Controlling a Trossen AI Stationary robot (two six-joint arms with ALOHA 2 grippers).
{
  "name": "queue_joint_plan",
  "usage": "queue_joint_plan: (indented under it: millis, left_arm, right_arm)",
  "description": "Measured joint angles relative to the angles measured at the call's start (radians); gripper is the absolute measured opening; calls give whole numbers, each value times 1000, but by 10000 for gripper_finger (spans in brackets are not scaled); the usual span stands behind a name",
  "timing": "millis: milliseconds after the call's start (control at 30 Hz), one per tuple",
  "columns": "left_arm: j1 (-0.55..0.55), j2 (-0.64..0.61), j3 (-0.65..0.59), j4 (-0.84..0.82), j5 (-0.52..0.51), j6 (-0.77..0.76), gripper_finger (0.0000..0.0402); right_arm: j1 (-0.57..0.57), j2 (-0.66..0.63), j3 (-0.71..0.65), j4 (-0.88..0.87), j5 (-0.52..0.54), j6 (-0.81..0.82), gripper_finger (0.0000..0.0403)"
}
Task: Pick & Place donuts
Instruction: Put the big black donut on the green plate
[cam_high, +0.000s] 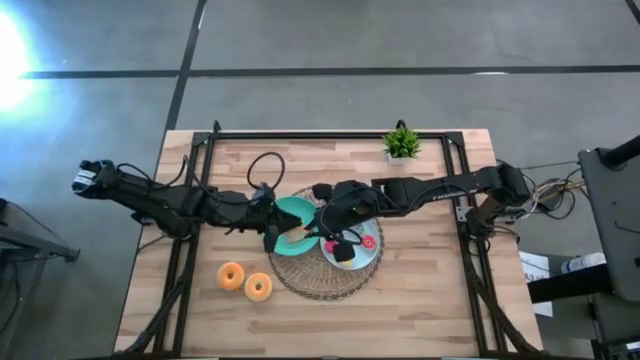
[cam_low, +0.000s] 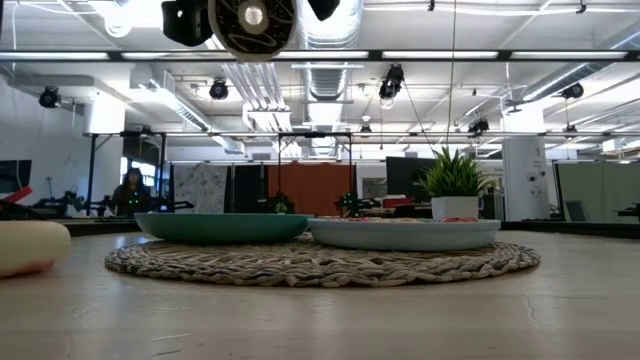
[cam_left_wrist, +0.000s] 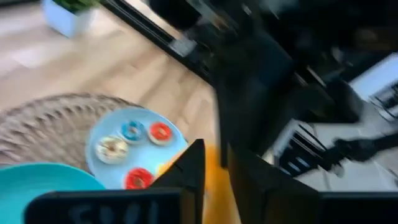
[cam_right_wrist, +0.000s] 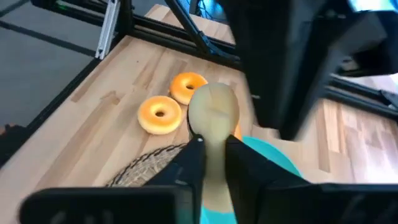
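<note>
Big donut (cam_right_wrist: 213, 109): up in the air over the woven mat (cam_left_wrist: 43, 118), standing on its edge, between the two tools; the low view shows its brown face high above the plates
Right tool (cam_right_wrist: 214, 149): over the middle of the desk (cam_right_wrist: 106, 106); closed on the big donut, one finger on each flat side
Left tool (cam_left_wrist: 214, 155): right next to the right tool, with something orange in its gap; I cannot tell if it grips or not
Other big donuts (cam_right_wrist: 160, 115): two orange ones lie flat on the desk, side by side, just off the mat
Small donuts (cam_left_wrist: 132, 130): red, blue and pale ones lie on the light-blue plate (cam_left_wrist: 96, 165); the green plate (cam_left_wrist: 37, 180) sits beside it on the mat
Step now: I think the donut goes from one tool to the other
How to do it well: one tool must hold tight before the other lets go; pull apart slowly and straight, so the donut does not twist or drop; then go low over a plate before opening; do not bump the small donuts
</note>
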Motion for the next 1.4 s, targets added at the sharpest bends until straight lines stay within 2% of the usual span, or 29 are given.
queue_joint_plan:
  millis: [167, 233, 333, 467, 633, 767, 867, 1067, 1400]
  left_arm:
    - [-2, -4, 0, -28, -120, 19, 100]
    - [-11, -12, 0, -71, -206, 40, 121]
    - [-47, -30, 0, -115, -393, 56, 140]
    - [-152, -59, 0, -125, -643, 99, 146]
    - [-320, -71, 1, -112, -935, 101, 146]
    - [-428, -60, 1, -92, -1076, 83, 146]
    - [-460, -51, 1, -87, -1116, 48, 146]
    - [-479, -37, 1, -85, -1121, 45, 146]
    - [-491, -30, -1, -91, -1116, 56, 146]
  right_arm:
    - [-35, 0, 0, 3, -3, 78, 15]
    - [-59, 0, -5, 3, 2, 139, 12]
    - [-110, 10, -32, 15, 1, 317, 12]
    - [-187, 39, -115, 55, -41, 541, 13]
    - [-243, 126, -168, 156, -199, 750, 13]
    - [-245, 226, -153, 216, -283, 840, 13]
    - [-245, 295, -115, 218, -326, 888, 13]
    - [-246, 363, -80, 212, -332, 915, 13]
    - [-245, 361, -47, 12, -173, 820, 13]
